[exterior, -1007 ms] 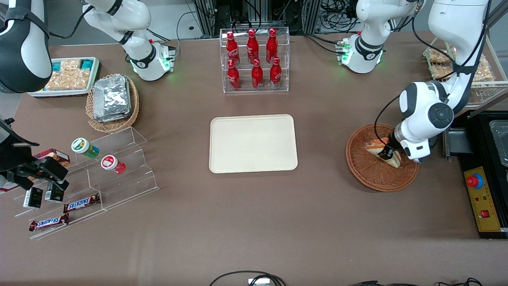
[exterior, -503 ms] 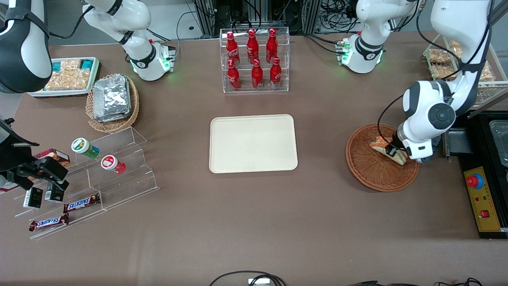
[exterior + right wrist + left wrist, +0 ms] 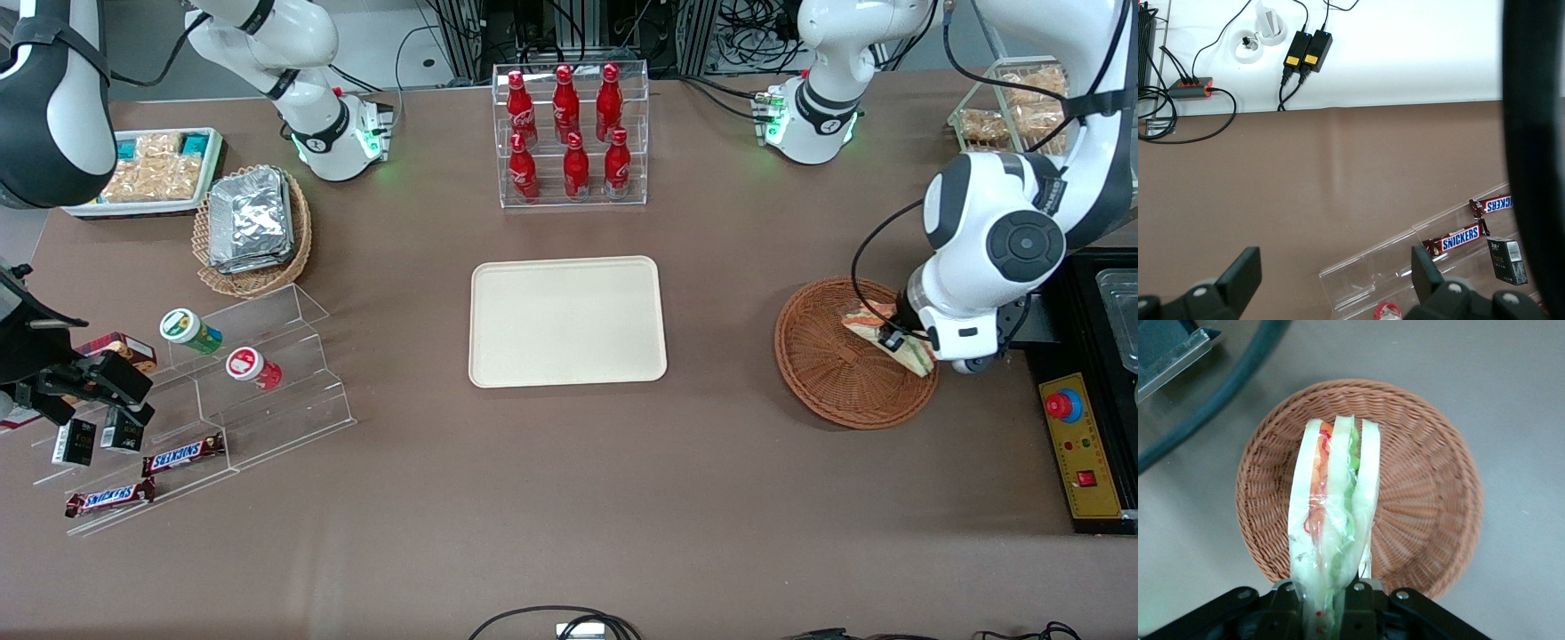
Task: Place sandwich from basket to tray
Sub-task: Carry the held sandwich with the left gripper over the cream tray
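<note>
My left gripper (image 3: 892,338) is shut on the wrapped sandwich (image 3: 889,338) and holds it lifted above the reddish-brown wicker basket (image 3: 827,373), over the basket's edge toward the working arm's end. In the left wrist view the sandwich (image 3: 1331,513), pale bread with green and orange-red filling, stands pinched between the fingers (image 3: 1368,597), and the gripper (image 3: 1326,603) hangs over the basket (image 3: 1418,493), which holds nothing else. The cream-beige tray (image 3: 567,321) lies bare at the table's middle, well apart from the basket toward the parked arm's end.
A clear rack of red bottles (image 3: 570,133) stands farther from the front camera than the tray. A tan basket of foil packets (image 3: 252,227), a white snack tray (image 3: 151,171) and clear steps with snacks (image 3: 204,391) lie toward the parked arm's end. A black control box (image 3: 1089,444) sits beside the basket.
My gripper has risen with the sandwich, lifting it off the basket floor and shifting it toward the working arm's end of the table.
</note>
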